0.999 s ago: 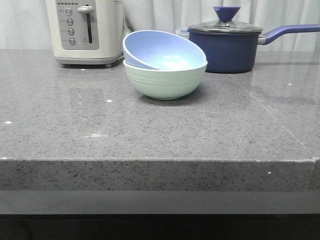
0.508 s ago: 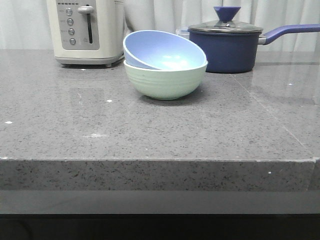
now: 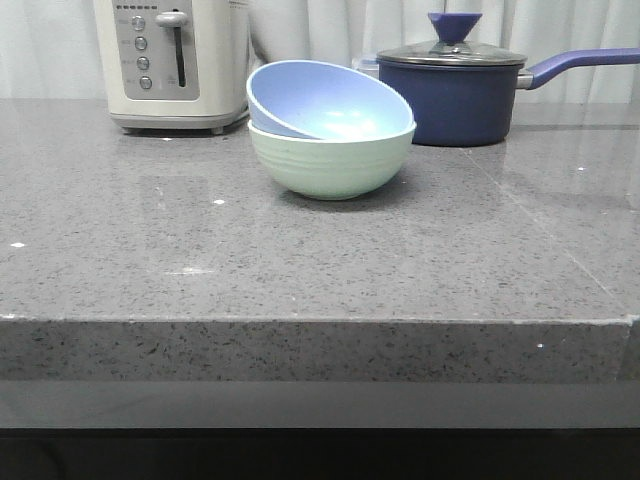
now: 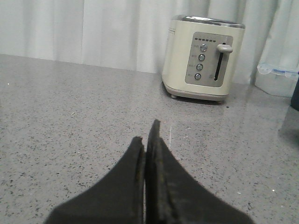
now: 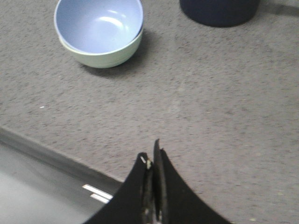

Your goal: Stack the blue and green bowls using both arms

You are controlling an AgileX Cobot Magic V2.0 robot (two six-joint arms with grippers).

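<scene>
The blue bowl (image 3: pixel 325 100) sits tilted inside the green bowl (image 3: pixel 330 165) at the back middle of the grey counter. Both also show in the right wrist view, the blue bowl (image 5: pixel 98 23) nested in the green bowl (image 5: pixel 105 57). My right gripper (image 5: pixel 152 156) is shut and empty, above the counter's front edge and well apart from the bowls. My left gripper (image 4: pixel 145 133) is shut and empty, low over bare counter, pointing toward the toaster. Neither arm shows in the front view.
A cream toaster (image 3: pixel 170 60) stands at the back left, also in the left wrist view (image 4: pixel 203 60). A dark navy lidded saucepan (image 3: pixel 455 90) with a long handle stands at the back right. The counter's front edge (image 3: pixel 320 320) runs across the front view.
</scene>
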